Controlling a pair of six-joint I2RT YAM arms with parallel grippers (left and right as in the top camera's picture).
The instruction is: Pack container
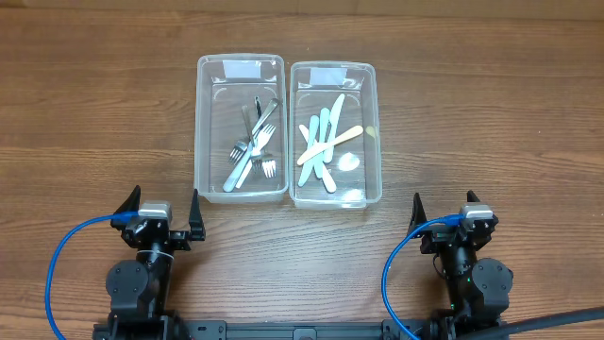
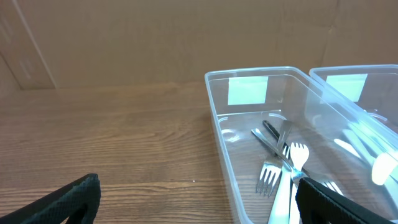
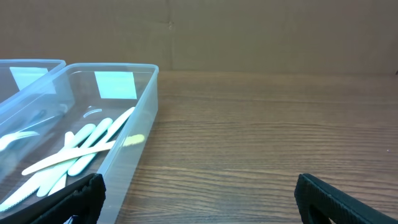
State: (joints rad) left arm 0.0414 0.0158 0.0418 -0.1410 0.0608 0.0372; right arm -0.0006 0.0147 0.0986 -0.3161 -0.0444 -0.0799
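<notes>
Two clear plastic containers stand side by side at the table's middle. The left container [image 1: 202,132] holds several metal forks [image 1: 253,151]; they also show in the left wrist view [image 2: 281,169]. The right container [image 1: 374,132] holds several pale green and cream plastic utensils [image 1: 322,144], also seen in the right wrist view [image 3: 84,146]. My left gripper [image 1: 160,219] is open and empty near the front edge, just left of the left container. My right gripper [image 1: 453,219] is open and empty at the front right, apart from the right container [image 3: 134,124].
Blue cables [image 1: 71,260] loop beside each arm base at the front edge. A brown cardboard wall [image 2: 155,37] stands behind the table. Bare wood table [image 1: 94,113] lies left, right and behind the containers.
</notes>
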